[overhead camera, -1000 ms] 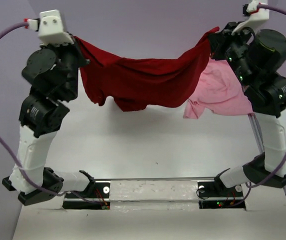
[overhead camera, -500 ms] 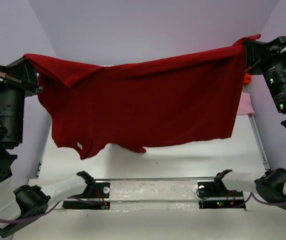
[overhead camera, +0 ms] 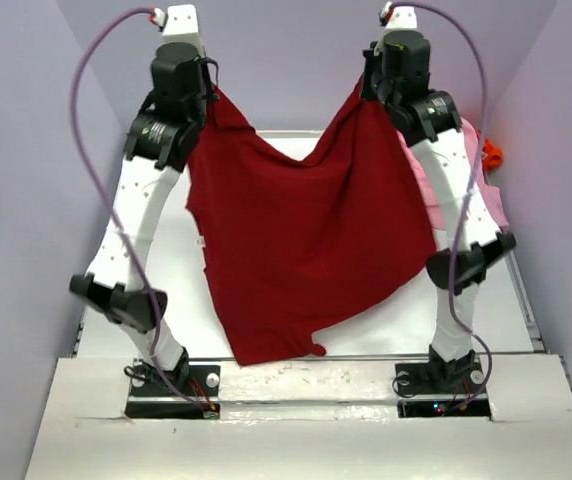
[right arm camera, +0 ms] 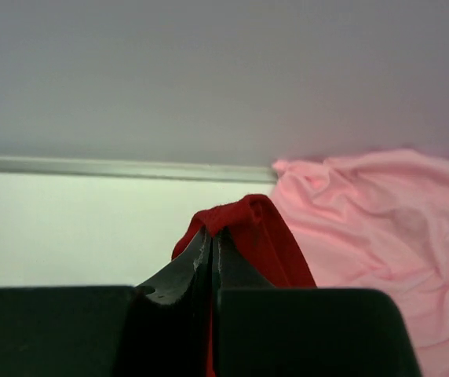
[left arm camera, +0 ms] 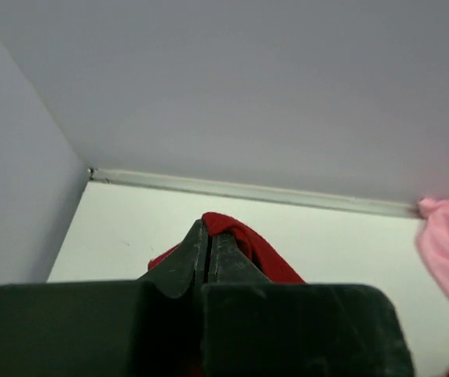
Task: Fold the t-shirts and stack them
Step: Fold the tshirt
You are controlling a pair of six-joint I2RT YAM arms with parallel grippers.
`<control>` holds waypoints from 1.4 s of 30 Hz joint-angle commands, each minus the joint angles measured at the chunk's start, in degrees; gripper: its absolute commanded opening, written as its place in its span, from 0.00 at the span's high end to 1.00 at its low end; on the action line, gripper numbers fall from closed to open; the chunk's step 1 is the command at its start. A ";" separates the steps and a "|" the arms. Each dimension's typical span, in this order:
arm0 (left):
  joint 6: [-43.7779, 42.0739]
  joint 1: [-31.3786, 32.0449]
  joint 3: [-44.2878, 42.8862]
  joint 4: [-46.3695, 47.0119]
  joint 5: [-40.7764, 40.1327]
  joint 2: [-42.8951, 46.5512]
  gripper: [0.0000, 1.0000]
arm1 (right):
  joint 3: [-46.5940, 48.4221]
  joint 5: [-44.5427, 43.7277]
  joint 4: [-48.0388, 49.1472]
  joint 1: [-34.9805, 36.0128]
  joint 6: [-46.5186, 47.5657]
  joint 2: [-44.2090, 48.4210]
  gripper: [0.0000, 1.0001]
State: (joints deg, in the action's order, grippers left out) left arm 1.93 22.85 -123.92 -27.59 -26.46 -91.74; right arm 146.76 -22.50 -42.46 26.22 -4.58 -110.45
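High above the table [overhead camera: 396, 335], the left gripper [left arm camera: 206, 236] is pinched tight shut on a bit of the dark red shirt [overhead camera: 306, 230]. In the left wrist view, a small fold of red cloth pokes out between the two black fingers. The right gripper [right arm camera: 213, 236] is pinched tight shut too, and it holds another bit of the same shirt, with a red fold sticking up at its tips.

Both arms stand tall and reach up, one on each side. The red shirt hangs down between them like a sheet on a line. Its top edge dips in the middle, and its bottom edge comes down close to the near end of the table, lower on the left than on the right.

The pink shirt [right arm camera: 366, 220] lies crumpled on the table at the far right, behind the right arm. The orange shirt [overhead camera: 490, 155] peeks out just past the pink one, by the right wall, and only a small bit of it shows.

The table is white. Pale purple walls [overhead camera: 286, 50] stand around it on three sides.
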 commanded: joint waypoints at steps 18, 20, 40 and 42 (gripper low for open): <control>-1.58 8.78 5.69 1.41 -3.68 20.80 1.00 | -9.01 0.63 0.01 6.82 0.53 21.21 1.00; -0.71 9.93 9.63 0.61 -3.34 26.16 1.00 | -11.74 -1.84 -0.26 9.63 -0.07 25.18 1.00; 3.08 10.55 4.76 -4.05 1.23 27.86 1.00 | -7.63 -6.06 -6.15 10.70 1.14 30.66 1.00; 1.94 12.21 1.24 -4.39 -1.73 25.40 1.00 | -5.10 -6.15 -5.62 10.70 1.33 26.90 1.00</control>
State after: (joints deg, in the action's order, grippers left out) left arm 6.22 33.19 -117.58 -34.98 -25.19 -61.41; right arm 139.06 -26.48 -50.46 36.75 -5.80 -77.49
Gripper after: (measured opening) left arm 0.029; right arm 0.018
